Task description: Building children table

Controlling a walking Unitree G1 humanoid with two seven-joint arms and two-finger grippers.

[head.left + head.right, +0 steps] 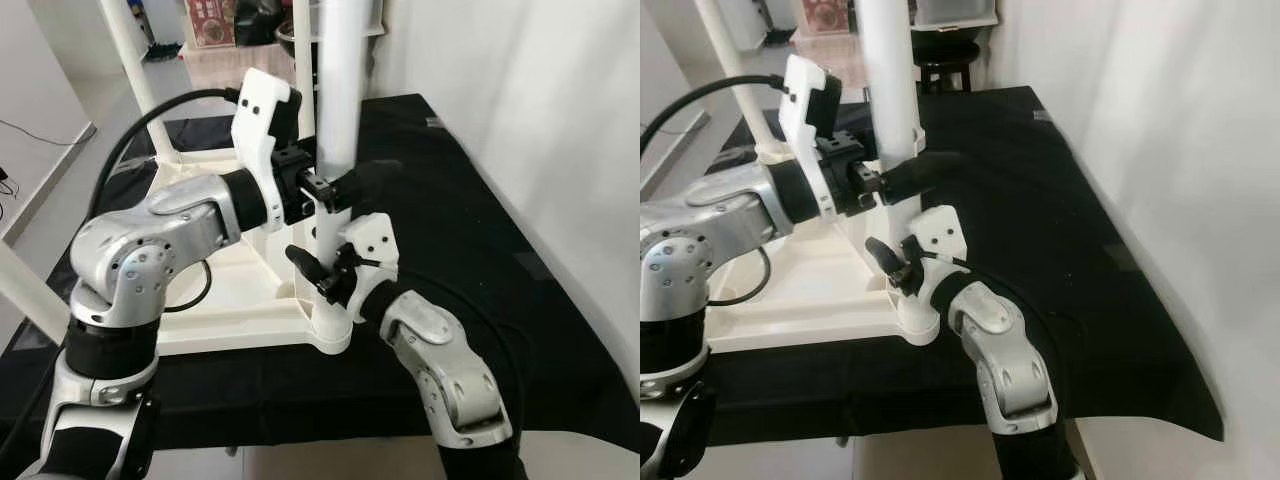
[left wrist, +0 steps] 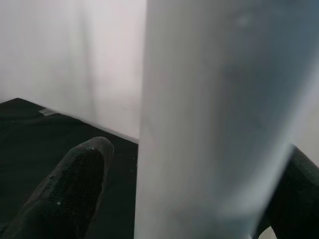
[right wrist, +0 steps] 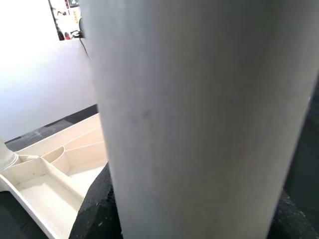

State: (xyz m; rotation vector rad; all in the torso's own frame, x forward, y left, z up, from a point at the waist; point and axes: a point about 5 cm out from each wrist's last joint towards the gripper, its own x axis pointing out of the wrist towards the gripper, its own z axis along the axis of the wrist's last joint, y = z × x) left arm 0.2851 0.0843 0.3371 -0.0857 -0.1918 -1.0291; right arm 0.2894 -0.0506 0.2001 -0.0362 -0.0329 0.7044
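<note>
My head views are bright and evenly lit, somewhat soft, with the floor pale grey toward 11 o'clock. In my wrist views the white table leg (image 2: 214, 119) sits so close that it blurs into soft grey, shaded along its right side.

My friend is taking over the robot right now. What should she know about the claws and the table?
Left claw: open around the white table leg, higher up.
Right claw: gripping the same leg lower down, near its base.
The tabletop lies upside down on the black cloth. The held leg stands upright in the near corner socket. Other legs already stand at other corners.
Done: leg placed in its socket. Whether it is fully seated cannot be seen.
Left: probably finish seating it, let go, then check the remaining corners.
</note>
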